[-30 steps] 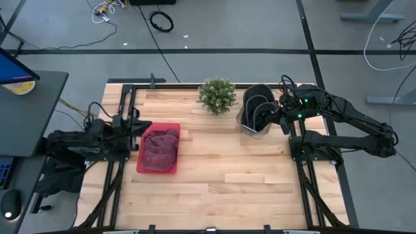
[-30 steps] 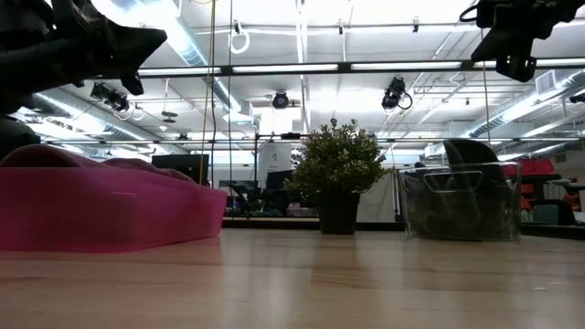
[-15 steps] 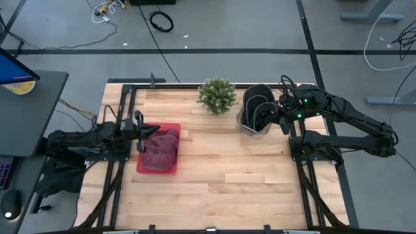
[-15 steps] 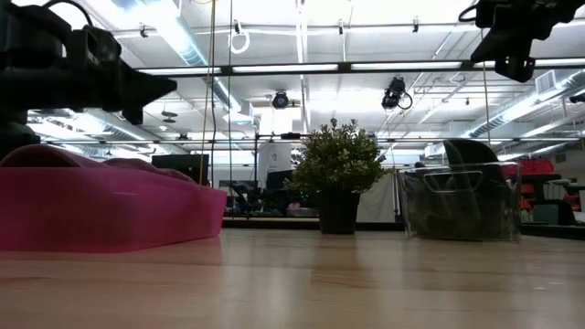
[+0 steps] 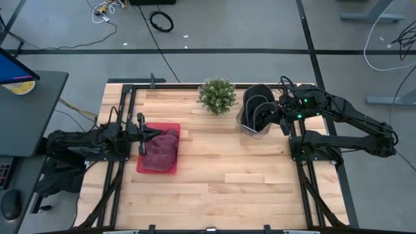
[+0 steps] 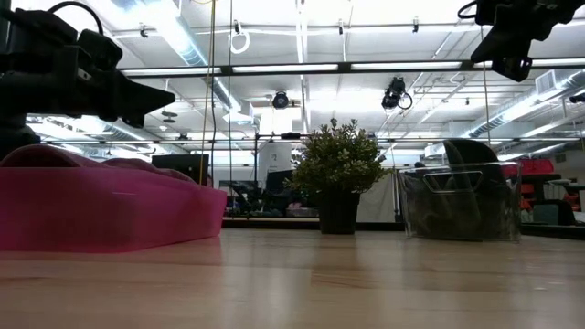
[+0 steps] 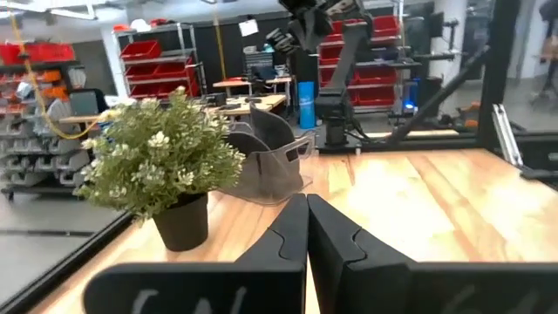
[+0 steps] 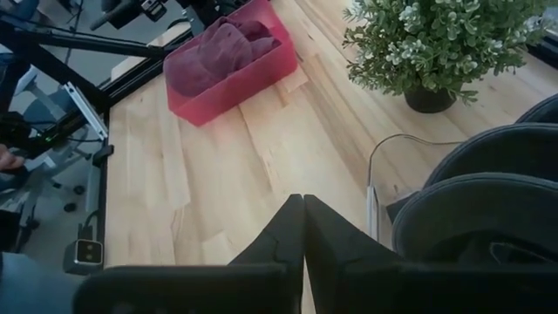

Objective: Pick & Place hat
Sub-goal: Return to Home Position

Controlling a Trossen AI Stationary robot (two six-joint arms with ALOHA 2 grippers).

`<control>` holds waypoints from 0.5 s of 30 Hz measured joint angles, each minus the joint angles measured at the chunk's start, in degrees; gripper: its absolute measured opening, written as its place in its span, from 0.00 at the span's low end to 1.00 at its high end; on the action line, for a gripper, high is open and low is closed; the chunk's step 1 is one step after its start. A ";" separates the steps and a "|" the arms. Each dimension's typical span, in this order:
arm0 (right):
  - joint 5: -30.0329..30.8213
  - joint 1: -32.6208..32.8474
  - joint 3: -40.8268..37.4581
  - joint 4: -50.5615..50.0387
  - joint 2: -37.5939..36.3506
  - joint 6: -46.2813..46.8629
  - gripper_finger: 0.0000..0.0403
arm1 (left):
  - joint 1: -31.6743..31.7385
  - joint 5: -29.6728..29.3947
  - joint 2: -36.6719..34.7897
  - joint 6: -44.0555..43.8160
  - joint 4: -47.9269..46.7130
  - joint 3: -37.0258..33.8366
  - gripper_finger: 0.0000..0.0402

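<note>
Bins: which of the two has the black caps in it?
The transparent bin, on the table's right beside the potted plant, holds the black caps; the red bin on the left holds red caps.

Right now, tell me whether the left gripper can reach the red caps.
Probably yes: the left gripper, shut, hangs over the red bin's edge, and the red caps lie uncovered in it.

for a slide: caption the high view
Red caps in red bin, black caps in transparent bin, potted plant between
</note>
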 joint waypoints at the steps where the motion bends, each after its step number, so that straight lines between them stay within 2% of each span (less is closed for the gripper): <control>1: 0.00 0.01 0.00 0.00 0.00 -0.25 0.03 | 0.02 0.54 0.01 0.60 -0.15 0.00 0.01; 4: 0.00 0.01 0.00 0.00 0.00 -0.32 0.03 | 0.01 2.25 0.03 1.29 -0.60 0.00 0.01; 9: 0.00 0.01 0.00 0.00 0.00 -0.30 0.03 | 0.02 1.28 0.91 5.07 -0.62 -0.07 0.02; 13: -0.01 0.00 0.00 -0.02 -0.02 -0.08 0.03 | -0.07 8.45 1.14 6.56 -1.89 -0.04 0.03; 15: -0.03 0.02 0.00 -0.02 0.00 -0.06 0.03 | -0.07 9.93 1.11 6.71 -2.02 -0.04 0.02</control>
